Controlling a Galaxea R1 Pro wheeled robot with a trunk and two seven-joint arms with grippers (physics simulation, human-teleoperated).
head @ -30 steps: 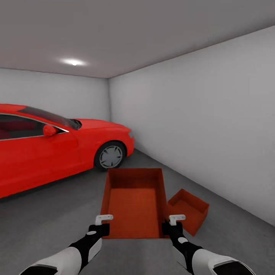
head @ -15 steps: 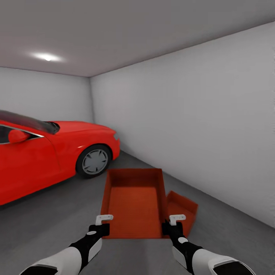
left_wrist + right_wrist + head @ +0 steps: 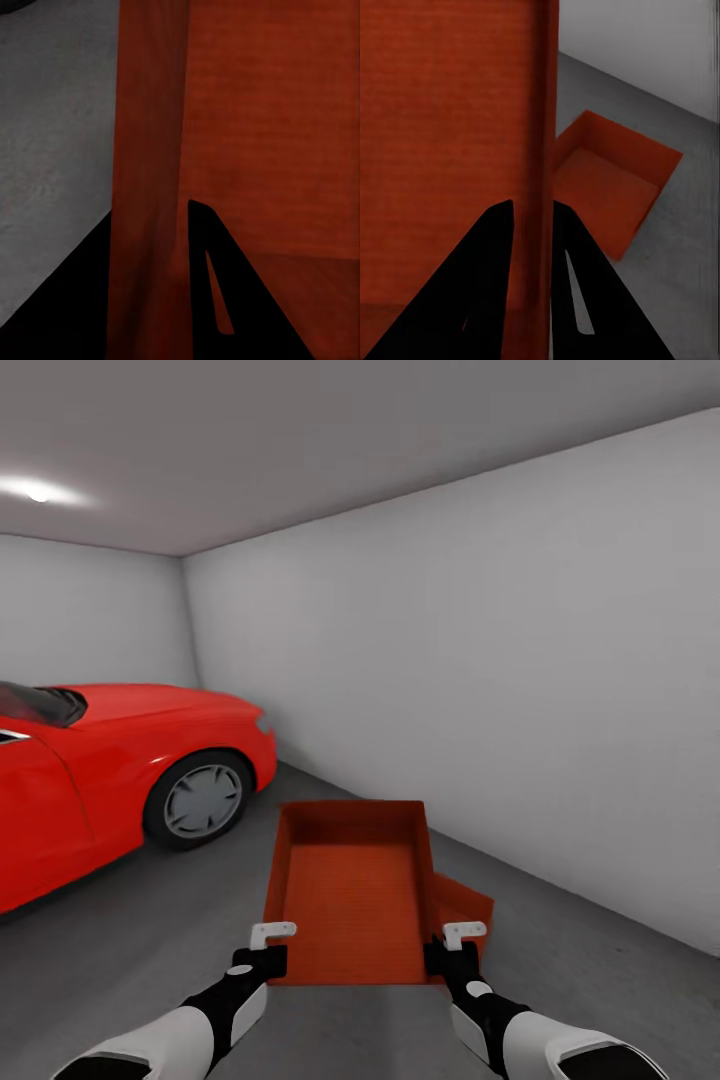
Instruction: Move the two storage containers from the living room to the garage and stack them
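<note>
I hold one orange-red storage container [image 3: 350,890] level in front of me above the dark grey garage floor [image 3: 130,950]. My left gripper [image 3: 270,945] is shut on its left wall near the front corner, and my right gripper [image 3: 462,943] is shut on its right wall. The left wrist view shows that wall [image 3: 146,150] pinched between the left gripper's [image 3: 150,210] fingers. The right wrist view shows the right gripper [image 3: 532,202] clamped the same way. The second storage container [image 3: 468,905] sits on the floor just right of and below the held one, partly hidden by it; it is also in the right wrist view [image 3: 611,176].
A red car [image 3: 110,760] is parked at the left, its front wheel [image 3: 200,800] close by. A plain white wall [image 3: 520,680] runs along the right, meeting the back wall at a corner [image 3: 188,620]. Bare floor lies between the car and the containers.
The whole view has swung to the right, so the car slid left in the picture. The floor container now sits further behind the held one. Both grips are unchanged.
</note>
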